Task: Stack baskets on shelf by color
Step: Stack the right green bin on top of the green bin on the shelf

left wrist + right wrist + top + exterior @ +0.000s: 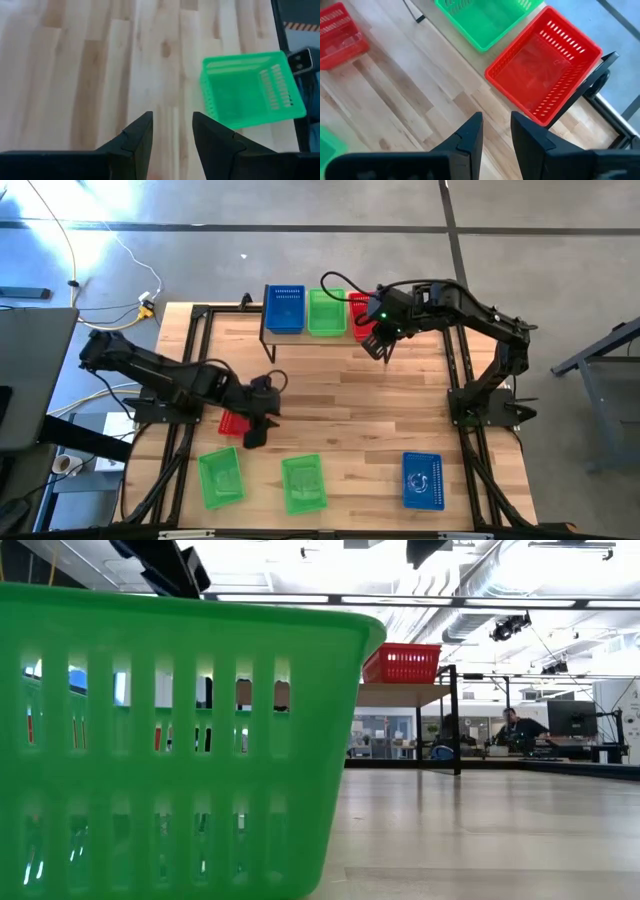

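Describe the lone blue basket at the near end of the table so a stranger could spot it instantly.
Start at the wooden table and go to the end farthest from the shelf. Three baskets lie in a row there; the blue basket is the one on the right arm's side. The other two are green baskets, so its colour marks it.

A grey concrete floor (560, 270) surrounds the light-wood plank table (340, 390), with white cables (110, 245) trailing across it at one side. Beyond the table, long ceiling lights (400, 600) and ducting (480, 585) run overhead, and a person (520, 728) sits at a distant desk beside a monitor (572, 718).
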